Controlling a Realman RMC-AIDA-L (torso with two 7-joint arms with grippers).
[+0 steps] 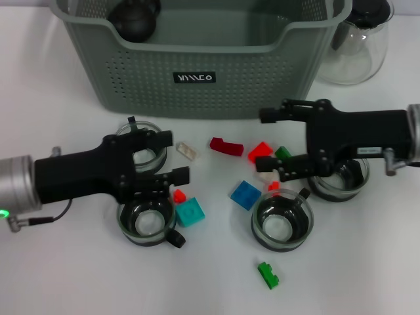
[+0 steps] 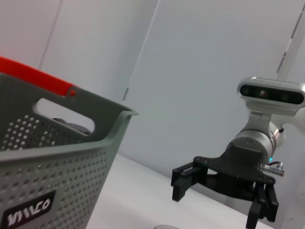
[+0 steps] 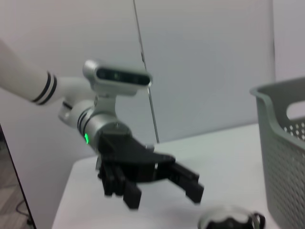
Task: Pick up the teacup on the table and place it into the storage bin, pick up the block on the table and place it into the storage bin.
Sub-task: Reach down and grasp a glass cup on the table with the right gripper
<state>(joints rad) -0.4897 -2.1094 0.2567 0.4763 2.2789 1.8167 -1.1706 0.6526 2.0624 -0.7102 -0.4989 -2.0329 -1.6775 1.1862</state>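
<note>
The grey-green storage bin stands at the back centre, with a dark round object inside it. Several glass teacups stand on the white table: two on the left and two on the right. Loose blocks lie between them: red, blue, teal and green. My left gripper is open and empty, above the two left teacups. My right gripper is open and empty, above the red and green blocks beside the right teacup.
A clear glass carafe stands right of the bin. The left wrist view shows the bin and the right gripper farther off. The right wrist view shows the left gripper, the bin's corner and a teacup.
</note>
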